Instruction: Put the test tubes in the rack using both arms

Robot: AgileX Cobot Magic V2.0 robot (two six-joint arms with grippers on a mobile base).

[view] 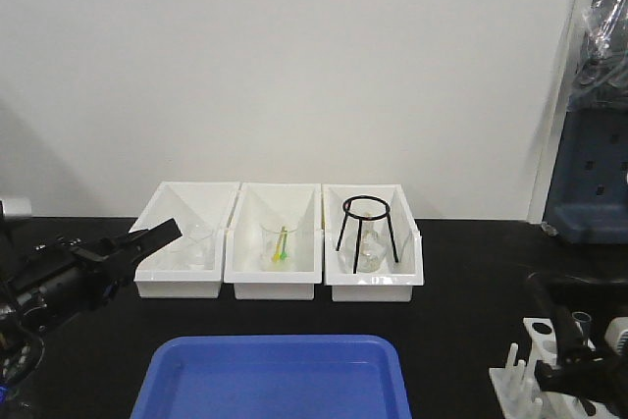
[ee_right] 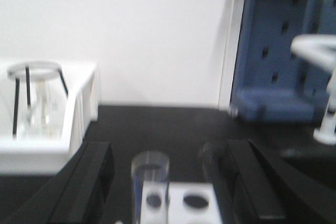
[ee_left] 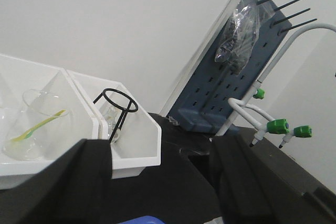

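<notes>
left pincer [view: 157, 235] raised, spread, right pincer [ee_right: 168, 182] straddling test tube [ee_right: 150, 182]

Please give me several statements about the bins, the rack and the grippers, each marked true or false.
1. Three white bins stand in a row. True.
2. The black ring stand is in the leftmost bin. False: it is in the rightmost one.
3. A test tube stands in the rack between the right gripper fingers. True.
4. The left gripper holds a beaker. False: its jaws are open and empty.
5. The blue tray holds test tubes. False: none are visible in it.
</notes>
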